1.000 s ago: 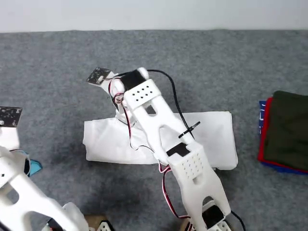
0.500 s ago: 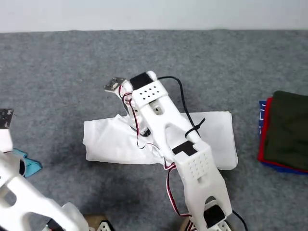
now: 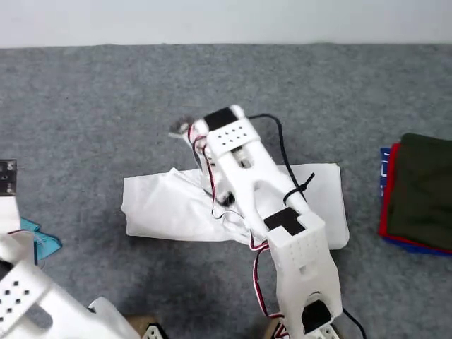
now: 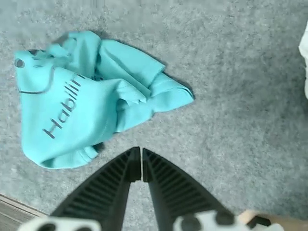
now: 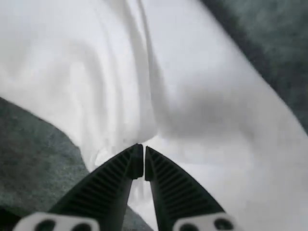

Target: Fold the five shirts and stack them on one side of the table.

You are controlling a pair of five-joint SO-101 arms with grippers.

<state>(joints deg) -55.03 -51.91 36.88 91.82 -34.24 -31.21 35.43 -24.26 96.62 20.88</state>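
Holding the right end effector (image 5: pixel 143 155) clenched, tips hanging right over a fold of the white shirt (image 3: pixel 159 208); not showing clearly whether any cloth is being pinched. Finding that shirt lying mid-worktop, long axis running side to side, spreading away on both sides of the tips, so probably calling for the right arm, already stretched over it. Holding the left end effector (image 4: pixel 141 164) clenched too, pointing at the crumpled teal shirt (image 4: pixel 86 110) just ahead, well apart from the white one. Working on a grey carpet-like worktop (image 3: pixel 332 92), with a stack of folded shirts (image 3: pixel 417 187) sitting at its right edge.
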